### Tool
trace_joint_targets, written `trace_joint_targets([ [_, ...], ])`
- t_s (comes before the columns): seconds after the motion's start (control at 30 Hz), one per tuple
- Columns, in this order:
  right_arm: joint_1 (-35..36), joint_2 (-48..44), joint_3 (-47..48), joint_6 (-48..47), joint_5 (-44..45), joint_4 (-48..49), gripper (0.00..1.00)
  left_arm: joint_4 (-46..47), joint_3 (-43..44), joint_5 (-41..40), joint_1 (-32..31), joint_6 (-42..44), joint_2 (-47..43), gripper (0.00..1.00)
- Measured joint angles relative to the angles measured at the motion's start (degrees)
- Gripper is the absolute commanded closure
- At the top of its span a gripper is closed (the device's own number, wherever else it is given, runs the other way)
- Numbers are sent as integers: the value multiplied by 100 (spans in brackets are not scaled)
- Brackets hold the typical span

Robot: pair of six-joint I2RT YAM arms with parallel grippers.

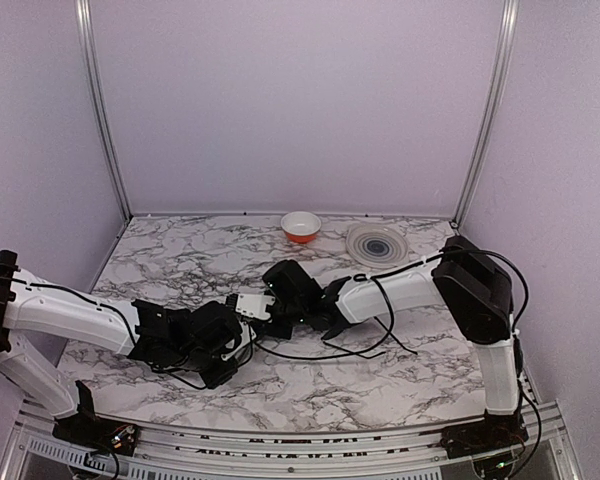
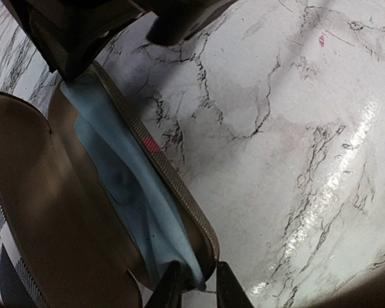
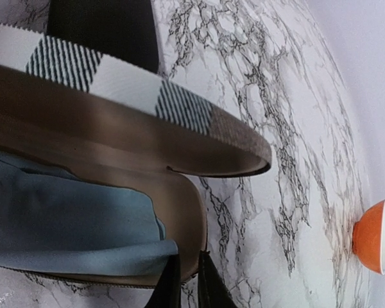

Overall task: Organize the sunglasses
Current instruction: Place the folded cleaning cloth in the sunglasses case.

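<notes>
The brown plaid case (image 2: 25,212) lies open on the marble table, lid raised, with a light blue cloth (image 2: 125,186) in its lower half. It also shows in the right wrist view (image 3: 179,199) and, small, between the arms in the top view (image 1: 251,304). My left gripper (image 2: 196,292) is shut on the rim at one end of the case, cloth edge between its fingers. My right gripper (image 3: 189,285) is shut on the rim at the other end. The sunglasses lie on the table, partly under my right arm. Both grippers meet at mid table (image 1: 230,325) (image 1: 278,300).
An orange bowl (image 1: 300,226) stands at the back middle and shows in the right wrist view (image 3: 372,237). A grey ringed plate (image 1: 377,243) lies at the back right. A black cable trails on the table under the right arm.
</notes>
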Motion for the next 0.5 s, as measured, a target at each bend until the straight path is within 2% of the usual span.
trace_joint_targets([
  [0.2, 0, 22, 57, 2, 52, 2, 88, -4, 13, -72, 0, -42, -2, 57],
  [0.5, 0, 24, 214, 50, 208, 20, 87, -28, 55, -166, 0, -170, -363, 44],
])
